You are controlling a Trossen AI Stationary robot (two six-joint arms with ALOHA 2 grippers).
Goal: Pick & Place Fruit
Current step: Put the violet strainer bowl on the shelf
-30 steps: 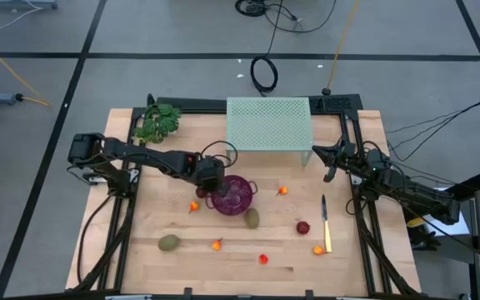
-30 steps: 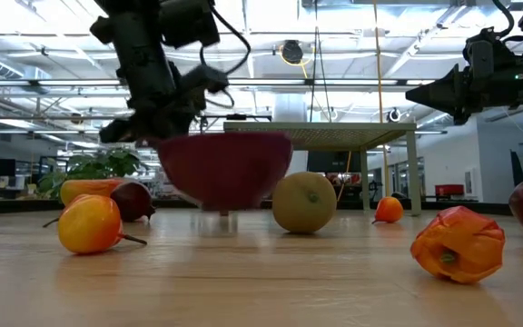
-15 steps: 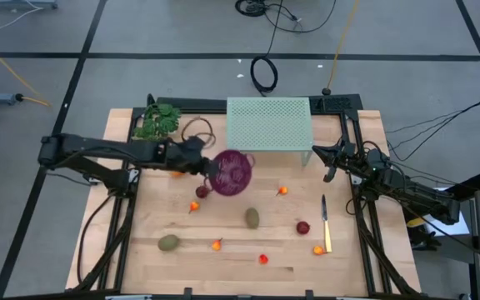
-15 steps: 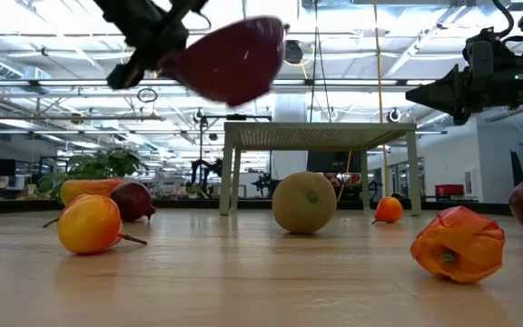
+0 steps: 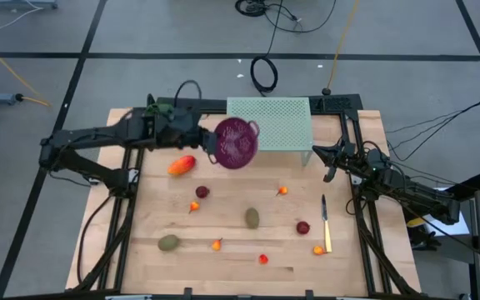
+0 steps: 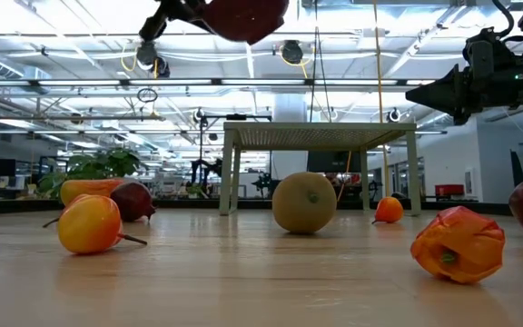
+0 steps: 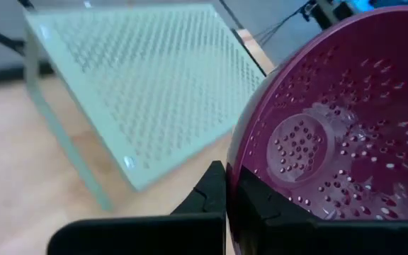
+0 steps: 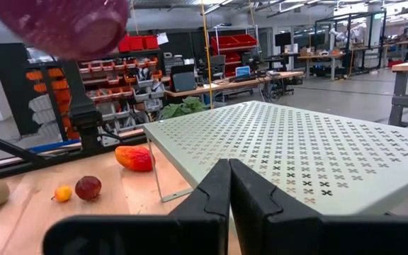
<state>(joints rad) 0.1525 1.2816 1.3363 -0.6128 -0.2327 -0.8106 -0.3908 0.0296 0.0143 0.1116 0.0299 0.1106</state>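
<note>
My left gripper is shut on a purple colander, held high over the near left corner of the green perforated stand. In the low view the colander is at the top edge. Fruit lies on the wooden table: an orange-red oval, a dark red ball, two kiwi-like ovals, another dark red ball and several tiny orange pieces such as. My right gripper waits shut, raised beside the stand's right end. My left gripper pinches the colander's rim, on the side toward the table's left. One finger is outside the bowl and the other finger is inside. The fingers come slanting down from the table's left. The colander is lifted clear of the table and tilted.
A leafy green sprig lies at the far left corner. A slim yellow-handled knife lies near the right edge. The stand stands on thin legs at the far middle. Bare wood shows under the lifted colander.
My left gripper has lifted the colander off the table's middle and carried it up and toward the far edge, to the stand's near left corner. The colander has tipped on the way. The orange-red oval, hidden under the arm before, now shows.
</note>
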